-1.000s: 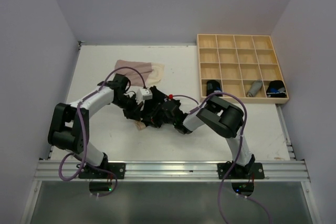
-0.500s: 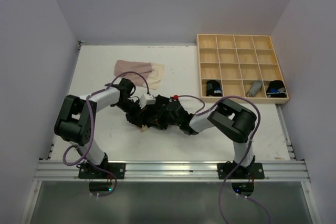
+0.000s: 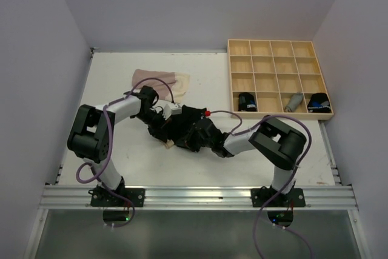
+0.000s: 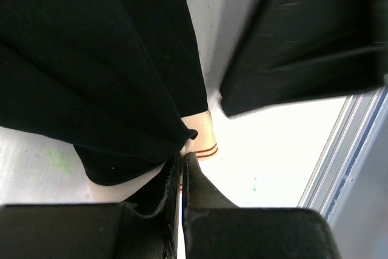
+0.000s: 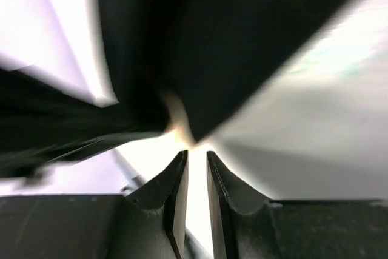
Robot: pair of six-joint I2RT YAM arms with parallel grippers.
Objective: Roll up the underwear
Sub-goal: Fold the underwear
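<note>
The black underwear (image 3: 189,118) with a beige inner side (image 3: 170,144) lies bunched at the table's middle, between both grippers. My left gripper (image 3: 166,135) is shut, its tips (image 4: 182,158) pinching the cloth's edge where black (image 4: 103,77) meets beige (image 4: 205,138). My right gripper (image 3: 194,139) faces it from the right. Its jaws (image 5: 197,153) stand a narrow gap apart with nothing between them, and the blurred black cloth (image 5: 242,40) starts just beyond the tips. A pale beige-pink underwear (image 3: 161,82) lies flat behind.
The light wooden tray (image 3: 279,47) stands at the back right. Its front row holds a black roll (image 3: 245,101), a grey roll (image 3: 294,102) and a black-and-blue roll (image 3: 317,102). An aluminium rail (image 3: 200,196) runs along the near edge.
Both grippers and the black bundle have shifted slightly to the right. The left arm's elbow has folded in, the right arm's elbow has swung right. The right jaws have narrowed a little.
</note>
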